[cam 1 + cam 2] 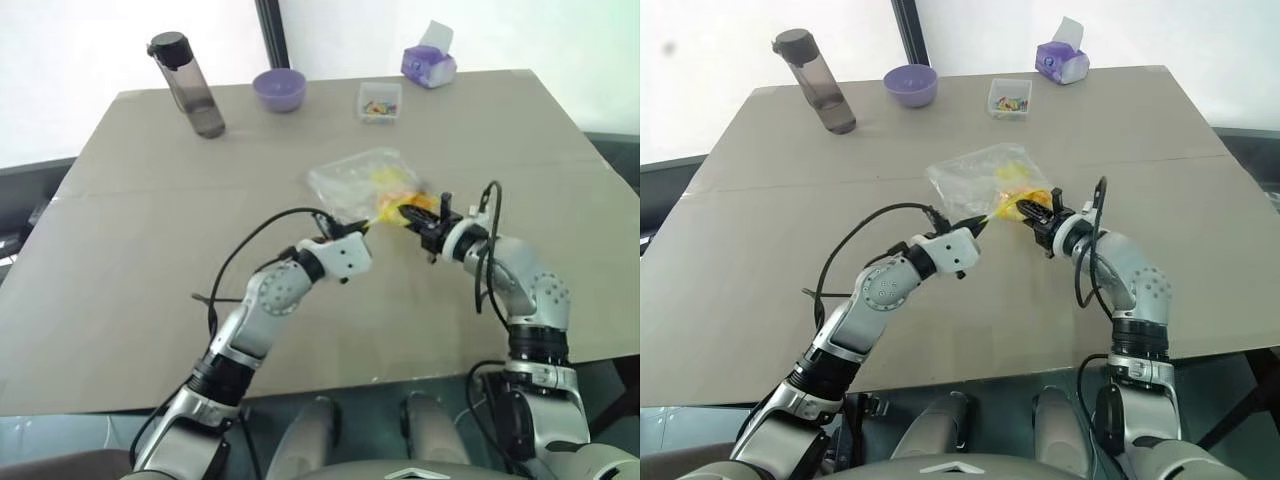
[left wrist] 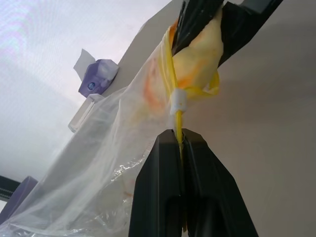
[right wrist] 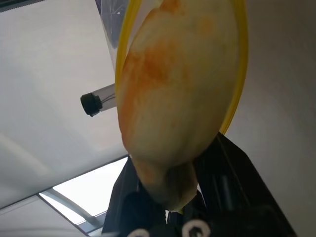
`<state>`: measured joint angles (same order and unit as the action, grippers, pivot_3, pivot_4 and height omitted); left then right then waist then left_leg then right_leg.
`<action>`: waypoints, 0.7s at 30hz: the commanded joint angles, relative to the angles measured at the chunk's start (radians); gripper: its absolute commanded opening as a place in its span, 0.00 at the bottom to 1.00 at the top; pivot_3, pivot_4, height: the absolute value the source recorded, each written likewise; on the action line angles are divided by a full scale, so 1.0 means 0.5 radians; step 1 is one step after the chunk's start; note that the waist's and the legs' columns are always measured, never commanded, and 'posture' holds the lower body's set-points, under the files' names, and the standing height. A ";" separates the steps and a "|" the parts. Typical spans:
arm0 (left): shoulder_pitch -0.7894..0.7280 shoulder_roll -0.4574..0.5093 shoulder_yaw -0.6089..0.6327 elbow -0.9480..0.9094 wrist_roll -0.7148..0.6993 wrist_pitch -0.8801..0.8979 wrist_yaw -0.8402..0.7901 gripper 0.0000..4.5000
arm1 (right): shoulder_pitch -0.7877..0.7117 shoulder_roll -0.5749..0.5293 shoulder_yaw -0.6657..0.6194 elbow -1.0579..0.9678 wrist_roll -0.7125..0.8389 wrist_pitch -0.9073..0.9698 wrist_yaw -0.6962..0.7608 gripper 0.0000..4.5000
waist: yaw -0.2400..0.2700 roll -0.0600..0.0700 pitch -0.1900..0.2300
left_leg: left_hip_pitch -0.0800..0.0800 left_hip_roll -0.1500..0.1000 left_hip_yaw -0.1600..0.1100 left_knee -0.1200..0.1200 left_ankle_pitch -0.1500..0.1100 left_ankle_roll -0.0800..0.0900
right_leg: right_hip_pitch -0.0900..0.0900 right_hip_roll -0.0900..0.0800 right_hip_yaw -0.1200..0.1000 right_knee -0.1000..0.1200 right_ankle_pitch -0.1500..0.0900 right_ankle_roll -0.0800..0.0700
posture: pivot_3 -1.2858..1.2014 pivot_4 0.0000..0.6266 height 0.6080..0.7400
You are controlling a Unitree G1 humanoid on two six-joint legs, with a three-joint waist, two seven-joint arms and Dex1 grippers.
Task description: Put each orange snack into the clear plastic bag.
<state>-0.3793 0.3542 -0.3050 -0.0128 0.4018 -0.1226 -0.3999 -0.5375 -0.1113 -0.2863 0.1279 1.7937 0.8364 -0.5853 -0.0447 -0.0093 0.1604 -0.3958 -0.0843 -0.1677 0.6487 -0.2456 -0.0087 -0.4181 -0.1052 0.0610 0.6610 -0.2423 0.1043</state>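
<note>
Left wrist view: left fingers (image 2: 183, 148) pinch clear plastic bag (image 2: 98, 168) seal; right fingers (image 2: 232, 27), part-spread around orange snack (image 2: 197, 59), at bag mouth.

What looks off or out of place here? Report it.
Nothing is spilled or damaged. The clear plastic bag hangs crumpled above the table, its yellow seal strip pinched in the left pincer, while the right pincer pushes the orange snack through the mouth.
</note>
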 commanded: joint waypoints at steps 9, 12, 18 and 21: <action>-0.006 -0.079 0.064 -0.064 -0.119 0.023 0.031 0.00 | -0.057 -0.006 -0.004 -0.085 0.013 -0.010 0.121 0.99 | 0.000 0.000 0.000 | 0.000 0.000 0.000 0.000 0.000 0.000 | 0.000 0.000 0.000 0.000 0.000 0.000 | 0.52 0.24 1.00; -0.013 -0.153 0.137 -0.072 -0.231 0.114 0.039 0.00 | -0.023 -0.058 0.040 -0.110 -0.044 0.058 0.164 0.99 | 0.001 0.000 0.000 | 0.000 0.000 0.000 0.000 0.000 0.000 | 0.000 0.000 0.000 0.000 0.000 0.000 | 0.52 0.24 1.00; -0.021 -0.256 0.269 -0.074 -0.414 0.265 0.066 0.00 | 0.043 -0.202 0.019 -0.142 -0.044 0.144 0.293 0.99 | 0.002 0.000 0.000 | 0.000 0.000 0.000 0.000 0.000 0.000 | 0.000 0.000 0.000 0.000 0.000 0.000 | 0.52 0.24 1.00; -0.034 -0.292 0.317 -0.077 -0.469 0.328 0.086 0.00 | 0.082 -0.292 0.023 -0.177 -0.057 0.202 0.413 0.99 | 0.002 0.000 0.000 | 0.000 0.000 0.000 0.000 0.000 0.000 | 0.001 0.000 0.000 -0.001 0.000 0.000 | 0.52 0.24 1.00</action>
<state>-0.3810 0.2124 -0.1683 -0.0128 0.1937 0.0311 -0.3728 -0.4994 -0.2341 -0.2614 0.0928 1.7573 0.9156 -0.4291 -0.0437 -0.0092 0.1604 -0.3959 -0.0844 -0.1675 0.6489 -0.2456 -0.0085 -0.4178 -0.1053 0.0611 0.6605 -0.2424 0.1043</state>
